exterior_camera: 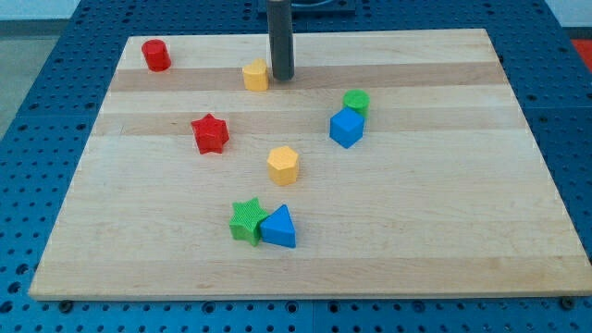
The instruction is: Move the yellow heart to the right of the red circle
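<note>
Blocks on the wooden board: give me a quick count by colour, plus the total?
Red: 2, red cylinder block and red star block.
Yellow: 2, yellow heart block and yellow hexagon block.
Green: 2, green cylinder block and green star block.
Blue: 2, blue cube block and blue triangle block.
Total: 8.

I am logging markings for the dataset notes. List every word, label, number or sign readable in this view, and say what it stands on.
None: no readable text anywhere.
The pale wooden board, the blue perforated table and the coloured plastic blocks, such as the yellow heart beside my tip and the red circle, are all unmarked.
</note>
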Robot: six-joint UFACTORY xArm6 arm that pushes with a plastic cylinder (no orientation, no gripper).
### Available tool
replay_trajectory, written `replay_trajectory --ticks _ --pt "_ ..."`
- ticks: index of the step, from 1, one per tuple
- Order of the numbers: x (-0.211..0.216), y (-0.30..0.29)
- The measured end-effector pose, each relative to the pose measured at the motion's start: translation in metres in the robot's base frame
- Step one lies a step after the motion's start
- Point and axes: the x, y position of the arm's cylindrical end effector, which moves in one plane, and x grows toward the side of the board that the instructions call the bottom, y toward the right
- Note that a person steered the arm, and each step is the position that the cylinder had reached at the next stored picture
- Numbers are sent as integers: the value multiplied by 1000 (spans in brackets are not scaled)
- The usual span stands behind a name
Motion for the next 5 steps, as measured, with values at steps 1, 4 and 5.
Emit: replay_trajectory --ticks 1,4,5 --pt "38 17" --pt "12 -46" --pt "-2 -46"
